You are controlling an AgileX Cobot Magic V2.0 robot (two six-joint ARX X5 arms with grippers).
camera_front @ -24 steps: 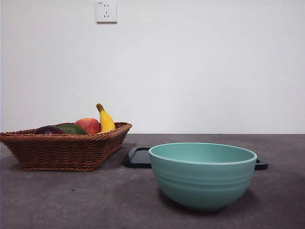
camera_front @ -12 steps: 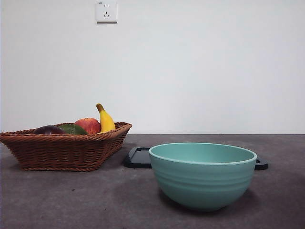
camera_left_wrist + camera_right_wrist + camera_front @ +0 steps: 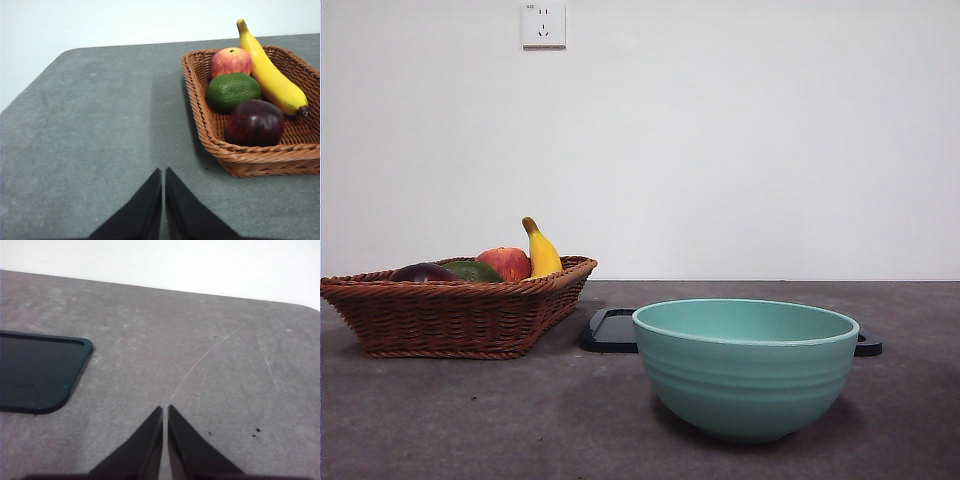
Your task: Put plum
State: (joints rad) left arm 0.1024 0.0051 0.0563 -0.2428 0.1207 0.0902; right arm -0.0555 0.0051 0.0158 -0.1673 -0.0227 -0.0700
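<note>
The plum (image 3: 255, 123) sits in the wicker basket (image 3: 260, 157) beside the green fruit (image 3: 233, 91). Left gripper (image 3: 163, 172) and right gripper (image 3: 165, 410) hover over bare bench, jaws together.

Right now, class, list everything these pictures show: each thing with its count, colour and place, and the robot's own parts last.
plum: one, dark maroon, in the basket
avocado: one, dark green, in the basket between plum and apple
apple: one, red-yellow, in the basket
banana: one, yellow, in the basket
basket: one, brown wicker, on the table
bowl: one, teal, on the table
tray: one, black, flat behind the bowl
wall socket: one, white
table: one, grey
left gripper: black, shut, above bare table beside the basket
right gripper: black, shut, near the tray
</note>
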